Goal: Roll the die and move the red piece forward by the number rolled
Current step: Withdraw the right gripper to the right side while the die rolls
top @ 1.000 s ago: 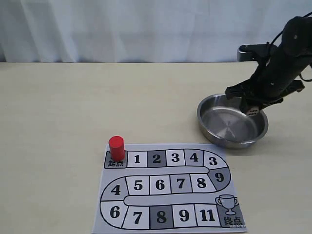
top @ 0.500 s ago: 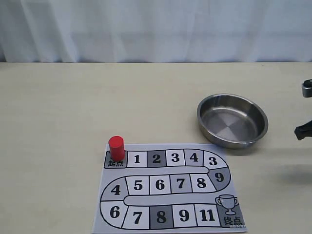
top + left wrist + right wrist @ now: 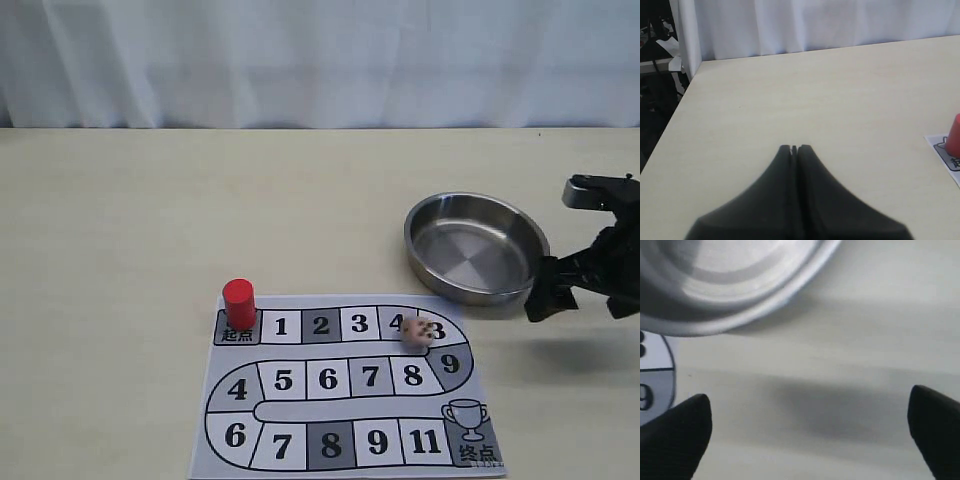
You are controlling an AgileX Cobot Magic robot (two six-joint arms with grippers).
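Note:
The die (image 3: 420, 332), a tan cube with dark pips, is rolling on the game board (image 3: 340, 440) at the right end of the top row, between squares 4 and 3. On the start square at the top left stands the red piece (image 3: 238, 301), whose edge also shows in the left wrist view (image 3: 954, 141). My right gripper (image 3: 577, 301) hangs open and empty above bare table just right of the steel bowl, its fingertips (image 3: 682, 432) far apart. My left gripper (image 3: 795, 148) is shut on nothing over the table left of the board; the exterior view does not show it.
An empty steel bowl (image 3: 478, 293) stands right of the board's top; its rim (image 3: 745, 315) fills one side of the right wrist view. White curtain runs along the table's far edge. The left wrist view shows the table's left edge (image 3: 671, 117).
A second ago my right gripper held the die over the bowl. It swung out to the right and has come back lower beside the bowl, open. The die is now rolling on the board.

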